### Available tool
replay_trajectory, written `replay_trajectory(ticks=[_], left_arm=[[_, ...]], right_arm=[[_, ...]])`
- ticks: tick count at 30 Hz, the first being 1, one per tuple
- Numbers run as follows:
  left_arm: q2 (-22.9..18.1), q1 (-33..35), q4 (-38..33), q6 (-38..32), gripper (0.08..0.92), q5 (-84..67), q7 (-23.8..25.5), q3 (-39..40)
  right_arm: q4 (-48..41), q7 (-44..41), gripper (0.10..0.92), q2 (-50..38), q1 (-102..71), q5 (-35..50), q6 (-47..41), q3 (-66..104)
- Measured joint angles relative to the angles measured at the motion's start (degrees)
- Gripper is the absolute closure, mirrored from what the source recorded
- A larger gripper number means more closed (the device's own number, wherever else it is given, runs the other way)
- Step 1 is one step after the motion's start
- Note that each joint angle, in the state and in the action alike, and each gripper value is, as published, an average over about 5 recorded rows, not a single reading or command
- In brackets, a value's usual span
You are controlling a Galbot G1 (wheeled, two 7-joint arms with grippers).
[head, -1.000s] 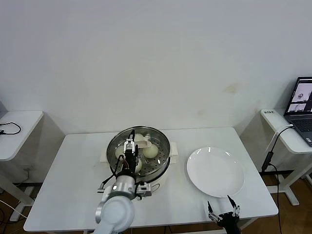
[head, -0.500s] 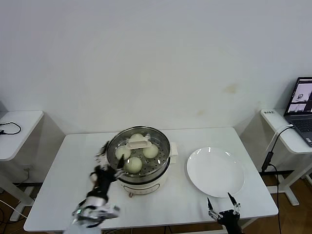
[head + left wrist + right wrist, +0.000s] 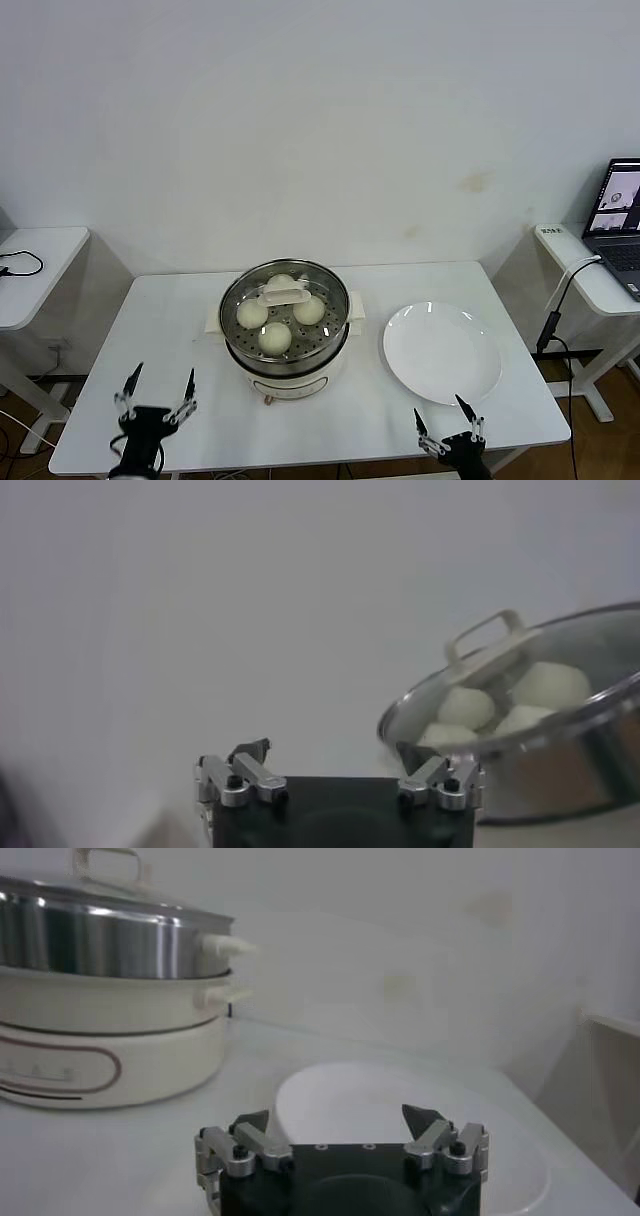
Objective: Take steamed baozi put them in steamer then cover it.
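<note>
Overhead, both open hands, left hand (image 3: 158,395) and right hand (image 3: 450,418), flank the lidded steamer (image 3: 285,340); wrist views hide its baozi count.

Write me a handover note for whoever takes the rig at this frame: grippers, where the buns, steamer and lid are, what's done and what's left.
Left gripper: open, empty, raised at the table's near left edge, away from the steamer.
Right gripper: open, empty, parked at the near edge by the white plate.
Baozi: inside the steamer at the table's centre; three show clearly, a fourth sits partly behind the lid handle.
Glass lid: on the steamer.
Plate: bare.
Done: buns loaded, steamer covered.
Left: nothing visible; both arms look retracted.
</note>
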Motion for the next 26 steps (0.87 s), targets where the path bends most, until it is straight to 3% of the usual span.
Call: replay_trajectory(ticks=[11,26], left_arm=[[-0.69,6.04,2.3,-4.89,0.177,-10.14,0.4,-0.94],[-0.83,8.34,4.45,-6.36,0.177,-12.12,1.97,0.3]], right_arm=[[2.68,1.79,0.203,-2.44,-2.28,2.05,-1.75,-3.27],[4.53,2.39,0.202,-4.39,-4.32,3.41,-3.72,-5.29]])
